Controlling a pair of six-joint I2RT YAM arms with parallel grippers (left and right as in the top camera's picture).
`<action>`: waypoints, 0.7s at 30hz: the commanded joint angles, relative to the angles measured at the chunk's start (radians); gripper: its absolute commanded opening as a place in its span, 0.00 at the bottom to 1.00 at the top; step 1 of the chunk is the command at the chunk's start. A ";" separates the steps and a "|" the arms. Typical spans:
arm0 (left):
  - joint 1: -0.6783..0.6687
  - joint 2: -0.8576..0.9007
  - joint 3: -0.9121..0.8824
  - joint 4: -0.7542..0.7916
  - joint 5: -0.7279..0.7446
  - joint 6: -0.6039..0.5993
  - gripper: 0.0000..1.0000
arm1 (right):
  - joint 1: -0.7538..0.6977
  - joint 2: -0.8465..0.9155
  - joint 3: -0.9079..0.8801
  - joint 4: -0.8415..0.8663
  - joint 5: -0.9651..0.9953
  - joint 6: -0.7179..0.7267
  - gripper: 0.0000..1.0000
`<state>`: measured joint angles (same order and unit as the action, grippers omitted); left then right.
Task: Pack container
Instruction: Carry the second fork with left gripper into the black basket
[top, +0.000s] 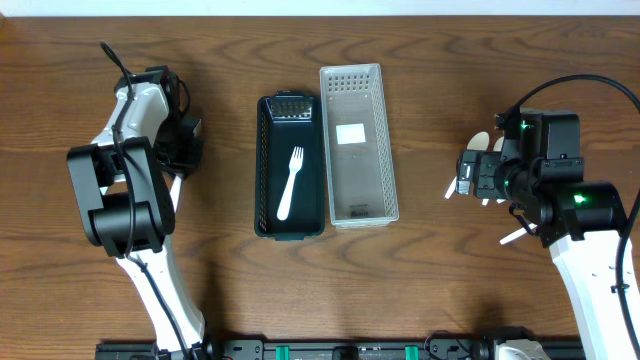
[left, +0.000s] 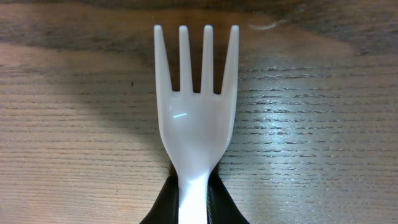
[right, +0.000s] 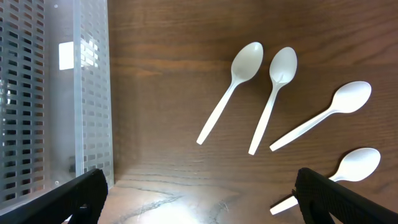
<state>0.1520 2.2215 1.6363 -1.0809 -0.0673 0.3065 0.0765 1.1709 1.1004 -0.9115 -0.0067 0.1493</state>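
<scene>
**Gripping a fork on the left, spoons lying under the right claw**

Brown wooden table (top: 440, 300) fills the overhead view. The left arm (top: 125, 190) stands at its left side and the right arm (top: 590, 260) at its right.

Two long containers lie side by side at the centre, their long walls touching or nearly so. One is a black tray (top: 261, 170) and the other, on its right, is a clear perforated bin (top: 360, 190).

The left gripper (left: 194, 199) is well apart from the tray, off to its left. Its black fingers (left: 163, 208) are pinched on the handle of a white plastic fork (left: 196, 130), whose tines point away from the wrist over bare wood. Whether the fork touches the table cannot be told.

The right gripper (right: 200, 180) hovers near the right of the bin with its jaws spread wide and nothing between them.

A second fork (top: 290, 185), also white, lies lengthwise inside the black tray, tines toward the far end.

Four white plastic spoons (right: 273, 96) lie on the wood below the right wrist, to the right of the bin. They are apart from one another, with bowls up and to the right in that view.
</scene>
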 joint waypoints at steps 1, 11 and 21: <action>-0.001 -0.037 -0.003 -0.019 -0.005 -0.035 0.06 | -0.006 -0.001 0.019 0.000 0.010 -0.014 0.99; -0.134 -0.377 0.077 -0.161 0.019 -0.180 0.06 | -0.006 -0.001 0.019 0.008 0.010 -0.016 0.99; -0.518 -0.500 0.077 -0.110 0.083 -0.443 0.06 | -0.006 -0.001 0.019 0.027 0.010 -0.017 0.99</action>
<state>-0.3031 1.6901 1.7172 -1.2072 -0.0021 -0.0093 0.0765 1.1709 1.1004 -0.8890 -0.0063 0.1482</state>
